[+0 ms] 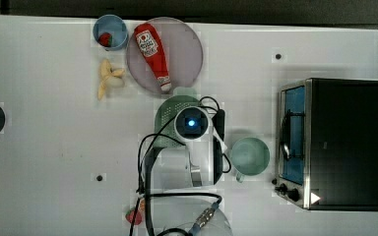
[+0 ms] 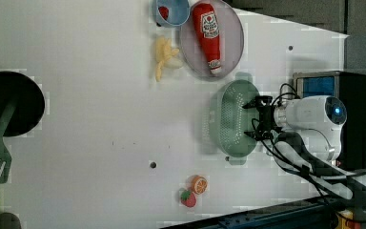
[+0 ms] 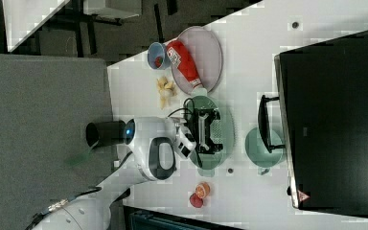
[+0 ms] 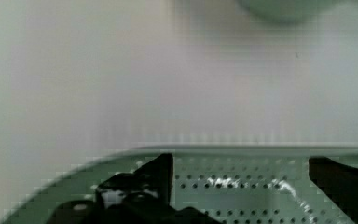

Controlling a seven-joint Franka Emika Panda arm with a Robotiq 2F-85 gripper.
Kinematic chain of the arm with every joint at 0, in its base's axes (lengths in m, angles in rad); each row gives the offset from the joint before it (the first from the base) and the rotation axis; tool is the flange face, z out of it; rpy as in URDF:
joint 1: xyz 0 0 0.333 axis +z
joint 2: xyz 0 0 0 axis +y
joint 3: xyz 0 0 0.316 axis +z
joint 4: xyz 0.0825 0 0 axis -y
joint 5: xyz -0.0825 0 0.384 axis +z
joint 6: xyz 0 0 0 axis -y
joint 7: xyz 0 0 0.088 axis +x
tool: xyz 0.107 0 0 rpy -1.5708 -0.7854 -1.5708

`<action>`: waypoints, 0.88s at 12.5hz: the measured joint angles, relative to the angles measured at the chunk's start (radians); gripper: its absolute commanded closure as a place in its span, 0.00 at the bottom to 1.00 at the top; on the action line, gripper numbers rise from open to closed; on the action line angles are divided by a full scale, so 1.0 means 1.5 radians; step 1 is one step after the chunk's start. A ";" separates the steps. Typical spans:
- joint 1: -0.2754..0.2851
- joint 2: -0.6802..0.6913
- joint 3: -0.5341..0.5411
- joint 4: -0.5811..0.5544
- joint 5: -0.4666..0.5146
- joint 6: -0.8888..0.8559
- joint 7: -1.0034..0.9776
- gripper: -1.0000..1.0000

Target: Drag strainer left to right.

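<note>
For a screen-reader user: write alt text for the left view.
A white robot arm's open gripper hangs over the bowl of a pale green strainer on a white table. Above it in the left view, a ketchup bottle lies on a grey plate beside a peeled banana.

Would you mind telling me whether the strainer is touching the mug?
Apart. In the top view, bare white table separates the strainer from the mug; the right view shows the same gap between them.
</note>
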 measured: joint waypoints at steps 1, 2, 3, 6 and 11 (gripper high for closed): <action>-0.004 0.008 -0.001 0.003 0.009 0.003 -0.013 0.00; -0.004 0.015 -0.001 0.003 0.005 -0.002 -0.022 0.00; -0.002 0.017 -0.003 -0.003 -0.001 -0.004 -0.032 0.00; 0.003 0.013 -0.011 -0.013 0.002 0.007 -0.055 0.00; -0.006 -0.051 0.002 -0.008 0.000 -0.057 -0.117 0.00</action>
